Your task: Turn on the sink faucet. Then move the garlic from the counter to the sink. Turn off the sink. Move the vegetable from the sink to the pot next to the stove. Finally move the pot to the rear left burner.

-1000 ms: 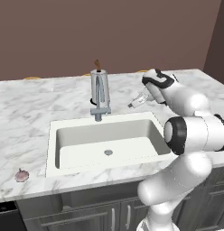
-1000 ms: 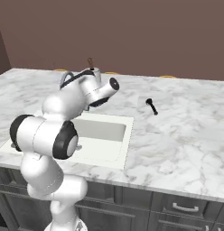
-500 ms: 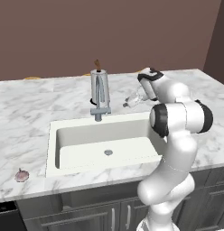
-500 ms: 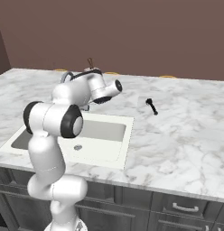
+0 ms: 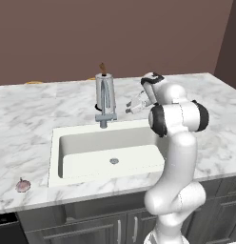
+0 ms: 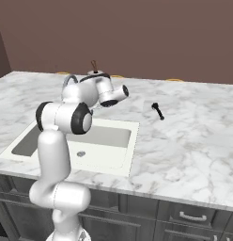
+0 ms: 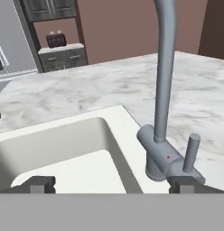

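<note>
The sink faucet (image 5: 105, 97) stands upright behind the off-white sink (image 5: 60, 143), and no water runs from it. My gripper (image 5: 132, 108) is open just to the right of the faucet, at about the height of its base, and holds nothing. In the hand view the faucet's stem (image 7: 163, 81) rises right of centre, its small lever (image 7: 193, 151) stands close above my right fingertip (image 7: 184, 182), and the gripper (image 7: 113, 184) is apart from both. The garlic (image 5: 23, 185) lies on the counter (image 5: 24, 119) at the sink's front left corner.
A small black object (image 6: 158, 110) lies on the counter (image 6: 193, 132) to the right of the sink (image 6: 130, 141). A brown-tipped thing (image 5: 102, 67) stands behind the faucet. My white arm (image 5: 179, 143) rises over the sink's right end.
My gripper has moved a little left, closer to the faucet. The arm's elbow has swung up, so the arm now stands more upright. The jaws stay open.
</note>
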Tool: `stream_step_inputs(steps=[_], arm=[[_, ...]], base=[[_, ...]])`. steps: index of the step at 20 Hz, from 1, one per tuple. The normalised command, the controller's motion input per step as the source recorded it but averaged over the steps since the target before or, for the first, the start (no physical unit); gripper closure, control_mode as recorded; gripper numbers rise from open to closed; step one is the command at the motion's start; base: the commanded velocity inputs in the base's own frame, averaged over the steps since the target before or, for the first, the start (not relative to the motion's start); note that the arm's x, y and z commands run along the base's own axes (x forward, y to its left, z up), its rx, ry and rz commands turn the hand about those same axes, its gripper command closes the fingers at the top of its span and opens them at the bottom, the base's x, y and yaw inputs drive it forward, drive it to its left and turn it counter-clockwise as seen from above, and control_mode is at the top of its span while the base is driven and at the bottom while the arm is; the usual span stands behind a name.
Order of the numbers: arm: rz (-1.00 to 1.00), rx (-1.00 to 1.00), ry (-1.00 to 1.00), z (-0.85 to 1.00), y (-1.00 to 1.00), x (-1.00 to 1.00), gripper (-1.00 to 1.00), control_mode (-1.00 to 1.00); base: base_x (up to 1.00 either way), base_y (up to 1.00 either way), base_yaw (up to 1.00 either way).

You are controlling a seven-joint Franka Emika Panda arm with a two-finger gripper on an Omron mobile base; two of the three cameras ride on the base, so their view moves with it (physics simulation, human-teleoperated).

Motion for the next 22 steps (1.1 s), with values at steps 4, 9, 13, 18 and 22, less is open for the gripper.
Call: stream_step_inputs(steps=[4, 9, 13, 18, 22], arm=[[0.08, 0.02, 0.00, -0.17, 0.00, 0.51, -1.00, -1.00], [0.05, 0.01, 0.00, -0.13, 0.07, 0.29, -1.00, -1.00], [0.01, 0.01, 0.00, -0.12, 0.17, 0.16, -1.00, -1.00], [0.00, 0.00, 0.00, -0.21, 0.33, 0.10, -1.00, -1.00], [0.00, 0.00, 0.00, -0.21, 0.30, 0.04, -1.00, -1.00]], base=[[0.00, 0.00, 0.00], [0.00, 0.00, 0.00], [0.00, 0.00, 0.00], [0.00, 0.00, 0.00], [0.00, 0.00, 0.00]])
